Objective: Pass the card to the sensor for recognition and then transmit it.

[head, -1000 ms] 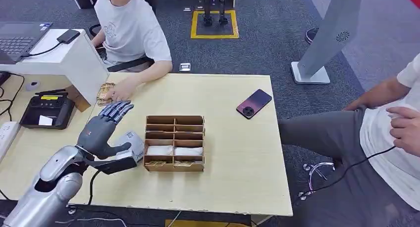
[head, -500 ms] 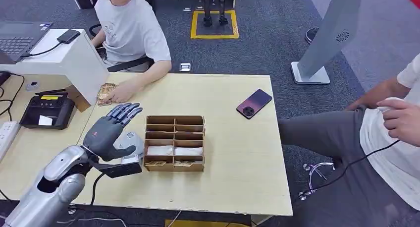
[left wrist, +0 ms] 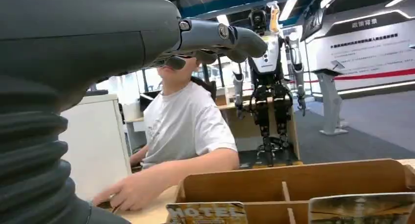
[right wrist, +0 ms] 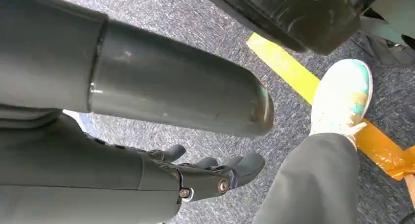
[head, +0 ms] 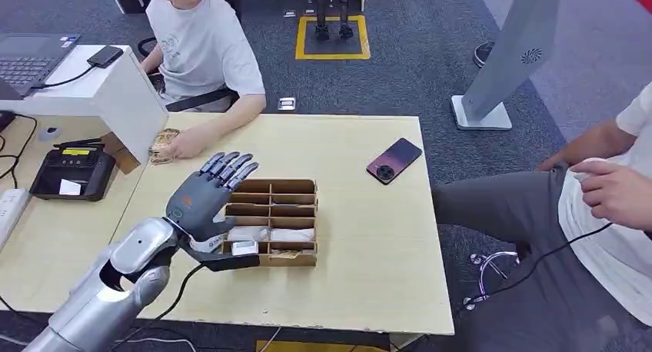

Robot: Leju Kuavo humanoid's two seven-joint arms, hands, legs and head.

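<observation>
**Left hand now over the card tray**

Wooden table, office floor behind — person seated at the far-left corner, their hand resting near a loose card [head: 163, 146] there. Over the last second the left hand [head: 206, 198] has swung from the table's left part to above the divided tray's [head: 304, 186] near-left compartments, fingers spread, holding nothing. Cards [head: 271, 234] sit in the tray's near rows; the left wrist view shows one printed "MOTEL" [left wrist: 206, 213]. Reads as the reach to pick — no grasp yet. Right hand [right wrist: 208, 174] hangs by the floor, fingers loosely apart, empty. Card reader [head: 73, 171] sits on the desk to the left.
</observation>
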